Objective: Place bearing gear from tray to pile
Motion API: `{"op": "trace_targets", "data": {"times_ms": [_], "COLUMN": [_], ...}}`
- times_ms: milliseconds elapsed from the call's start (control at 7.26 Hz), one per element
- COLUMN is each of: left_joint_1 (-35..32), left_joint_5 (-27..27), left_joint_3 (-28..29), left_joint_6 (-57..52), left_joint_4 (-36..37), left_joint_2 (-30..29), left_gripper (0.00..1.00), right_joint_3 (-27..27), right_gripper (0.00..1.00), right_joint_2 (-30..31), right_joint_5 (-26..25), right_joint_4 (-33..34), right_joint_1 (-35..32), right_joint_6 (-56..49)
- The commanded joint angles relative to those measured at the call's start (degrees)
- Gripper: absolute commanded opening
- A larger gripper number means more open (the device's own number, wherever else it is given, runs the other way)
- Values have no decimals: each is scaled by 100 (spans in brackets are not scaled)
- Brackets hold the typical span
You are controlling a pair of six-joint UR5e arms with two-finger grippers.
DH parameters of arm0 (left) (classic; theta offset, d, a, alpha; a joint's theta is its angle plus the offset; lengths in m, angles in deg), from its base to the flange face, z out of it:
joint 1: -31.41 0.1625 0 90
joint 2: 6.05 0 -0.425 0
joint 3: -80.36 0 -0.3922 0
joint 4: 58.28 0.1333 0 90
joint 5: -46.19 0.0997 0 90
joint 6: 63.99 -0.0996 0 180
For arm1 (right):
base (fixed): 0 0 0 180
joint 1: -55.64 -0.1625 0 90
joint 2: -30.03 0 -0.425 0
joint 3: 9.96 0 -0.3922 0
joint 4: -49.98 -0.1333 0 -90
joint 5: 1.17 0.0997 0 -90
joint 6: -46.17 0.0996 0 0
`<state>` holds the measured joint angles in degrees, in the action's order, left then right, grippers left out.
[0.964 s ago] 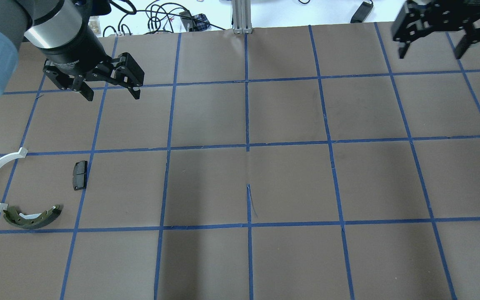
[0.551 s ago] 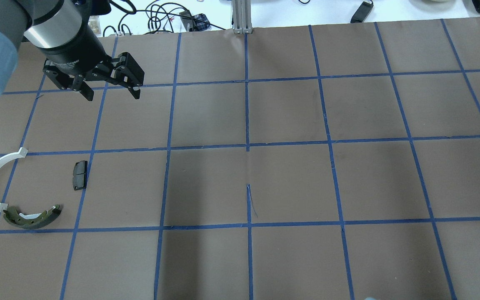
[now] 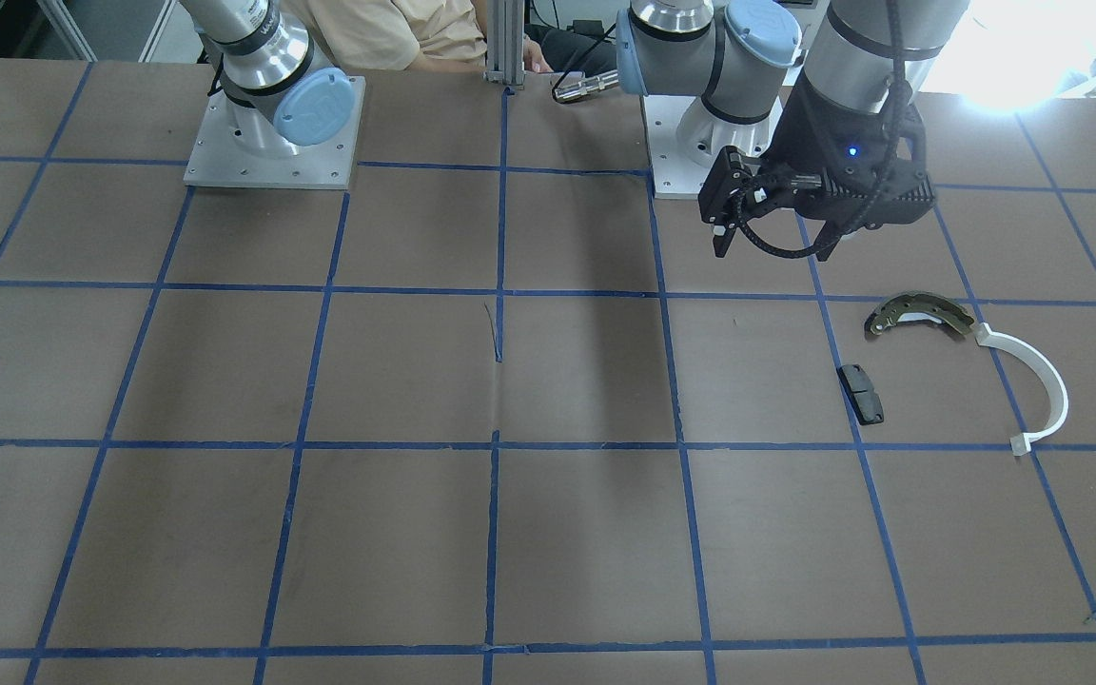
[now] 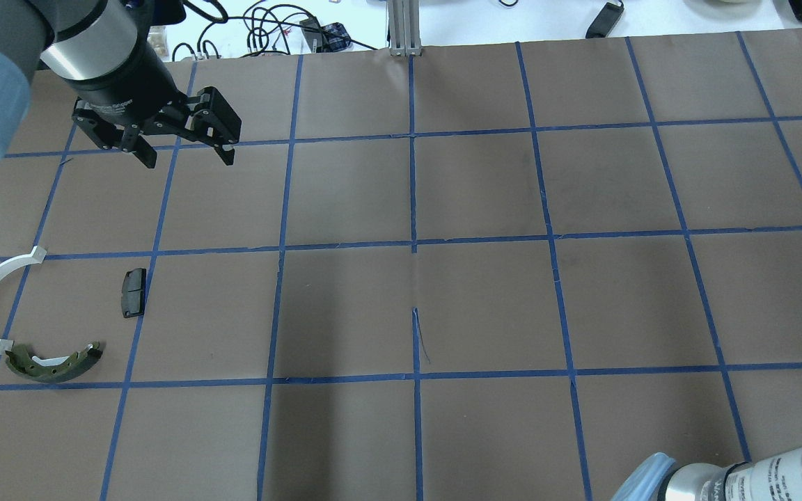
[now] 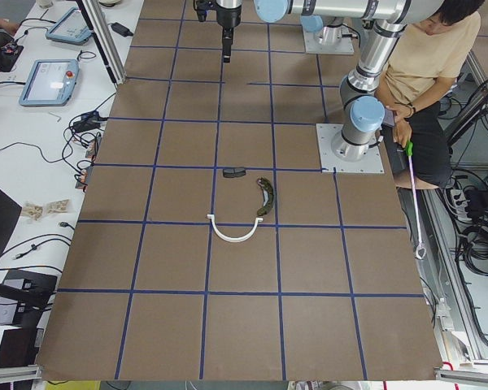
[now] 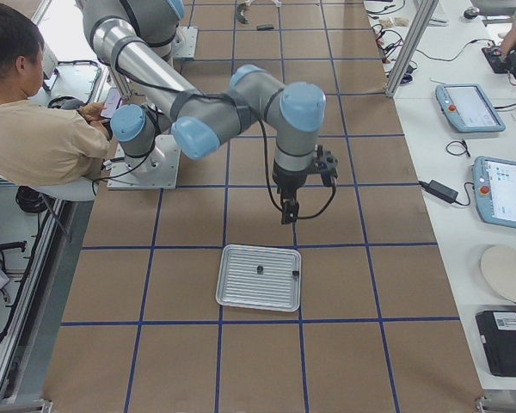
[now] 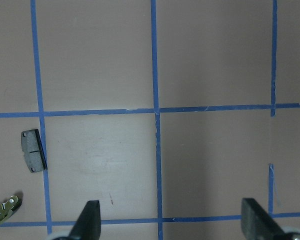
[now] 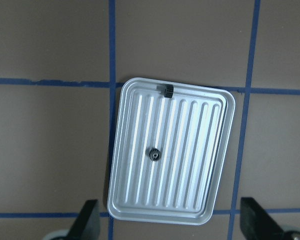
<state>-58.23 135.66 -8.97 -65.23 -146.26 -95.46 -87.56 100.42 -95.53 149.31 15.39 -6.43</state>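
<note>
Right gripper (image 8: 171, 220) hangs with fingers wide apart over the silver tray (image 8: 205, 165), likely so it can drop down on the little bearing gear (image 8: 153, 155) in the tray's middle, while left gripper (image 4: 182, 149), also spread, hangs near the pile (image 4: 60, 365).

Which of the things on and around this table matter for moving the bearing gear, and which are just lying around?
For the job: bearing gear, tray, pile of brake shoe, white half-ring and black pad, right gripper.
Lying about: cables, touchscreen pendants, small black part at the tray's rim.
</note>
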Motion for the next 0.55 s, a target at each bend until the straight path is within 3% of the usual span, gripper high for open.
{"op": "trace_targets", "data": {"times_ms": [0,413], "left_joint_1": [-1,-1], "left_joint_5": [0,0], "left_joint_3": [-5,-6], "left_joint_6": [28,28], "left_joint_4": [0,0], "left_joint_2": [-6,-15], "left_gripper": [100,100], "right_joint_3": [-71,-229], "right_gripper": [100,94], "right_joint_2": [-1021,-1693], "right_joint_5": [330,340], "right_joint_4": [846,1298], "right_joint_1": [96,228], "right_joint_6": [-432,-558]}}
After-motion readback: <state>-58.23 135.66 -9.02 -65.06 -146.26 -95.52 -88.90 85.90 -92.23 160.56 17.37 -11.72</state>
